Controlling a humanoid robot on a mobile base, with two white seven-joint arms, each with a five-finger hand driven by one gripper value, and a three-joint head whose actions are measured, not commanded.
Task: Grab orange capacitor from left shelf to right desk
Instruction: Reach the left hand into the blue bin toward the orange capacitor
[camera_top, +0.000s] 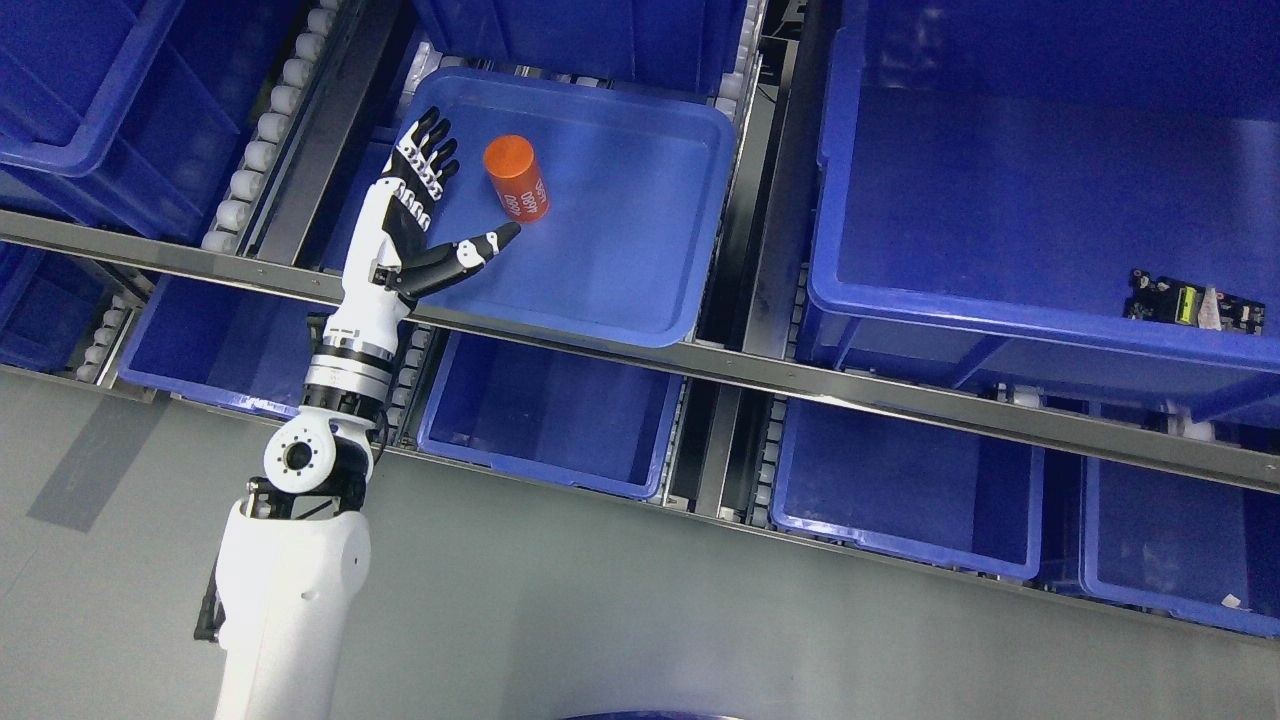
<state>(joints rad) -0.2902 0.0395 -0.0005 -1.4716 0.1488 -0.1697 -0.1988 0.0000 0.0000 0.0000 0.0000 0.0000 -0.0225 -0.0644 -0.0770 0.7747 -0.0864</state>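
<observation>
The left hand (425, 215) reaches up from the lower left on a white arm and sits over the left side of a shallow blue bin (640, 300) on the upper shelf level. Its fingers (432, 145) are stretched out straight and together, pointing up and away, while the thumb (470, 255) sticks out to the right; the hand is spread wide and holds nothing.

The orange capacitor (517, 178) (a short cylinder with white print on its side) stands in the same bin, in its upper left part, upright so that its round end faces up. It rests just to the right of the fingers and just above the tip of the thumb, in the gap between the two. There is a thin strip of blue bin floor between it and the fingers, and I cannot tell whether the thumb tip touches its lower end.

A metal shelf rail (700, 365) runs across the picture below the bin, crossing behind the wrist. To the right, well apart, a larger blue bin (1000, 310) holds a small circuit board (1195, 303) near its lower right corner. More blue bins sit on the lower level
</observation>
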